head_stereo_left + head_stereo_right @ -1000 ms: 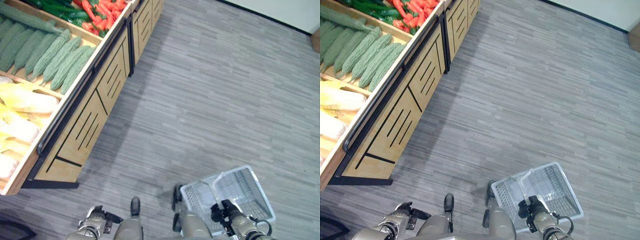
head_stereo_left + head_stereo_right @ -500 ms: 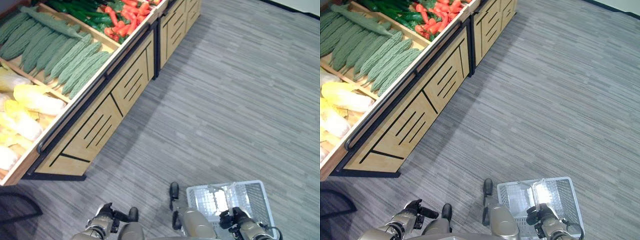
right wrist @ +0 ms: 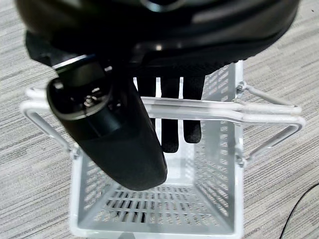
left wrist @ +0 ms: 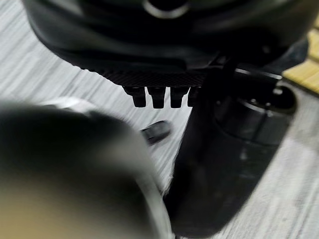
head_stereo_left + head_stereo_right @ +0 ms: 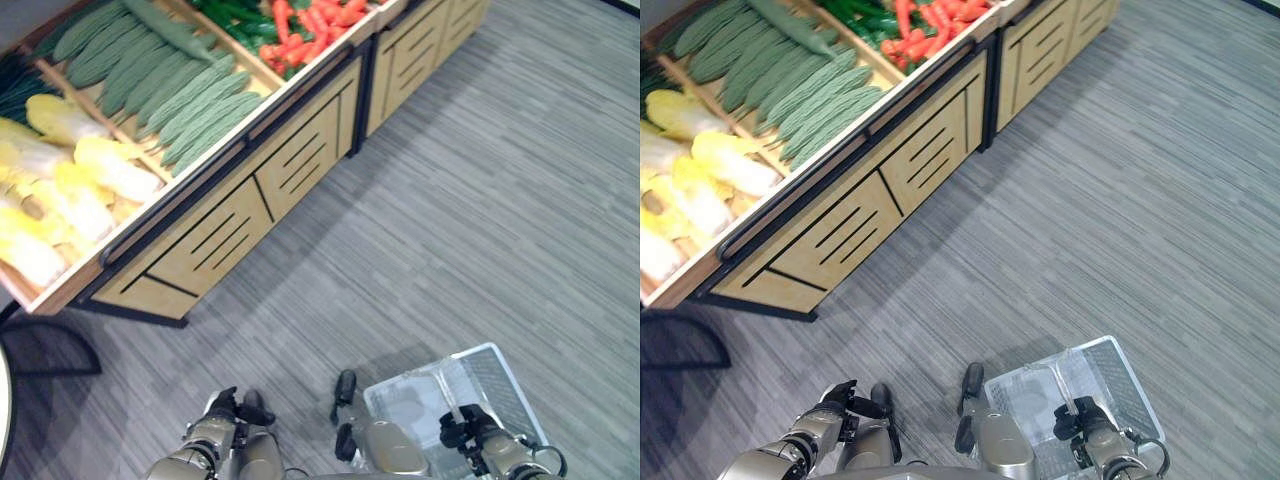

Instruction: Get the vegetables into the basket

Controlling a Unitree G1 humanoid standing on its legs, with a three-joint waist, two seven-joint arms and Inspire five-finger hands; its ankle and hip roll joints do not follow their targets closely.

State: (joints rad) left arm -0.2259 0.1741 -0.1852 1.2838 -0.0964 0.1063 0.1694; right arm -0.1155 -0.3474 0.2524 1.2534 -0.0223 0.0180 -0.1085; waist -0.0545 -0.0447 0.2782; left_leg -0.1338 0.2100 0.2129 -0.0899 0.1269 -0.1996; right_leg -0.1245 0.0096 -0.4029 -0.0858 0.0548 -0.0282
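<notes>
At the far left, a wooden stand [image 5: 210, 235] runs along the grey floor [image 5: 480, 200], its bins side by side. The leftmost bin holds pale yellow cabbages [image 5: 70, 190]. Next to it lie bumpy green gourds [image 5: 175, 85], then dark green peppers [image 5: 225, 12] and red peppers [image 5: 315, 22] in the bin further along. All these vegetables sit in the stand, well apart from both hands.

The left hand [image 5: 232, 412] hangs well above the floor in front of the stand. In its wrist view the fingers [image 4: 155, 97] show as short stubs under the palm, with the thumb [image 4: 224, 164] standing out beside them; they hold nothing.

To the right, the white basket [image 5: 505, 380] hangs from the right hand [image 5: 462, 432] above the floor. In the right wrist view the two white handles [image 3: 209, 110] cross the hand side by side, the fingers [image 3: 169, 124] hooked behind them and the thumb [image 3: 117, 134] lying over the front, so the hand is closed round the handles. Below the fingers the basket's slotted bottom [image 3: 154, 204] is bare, with no vegetable in it.
</notes>
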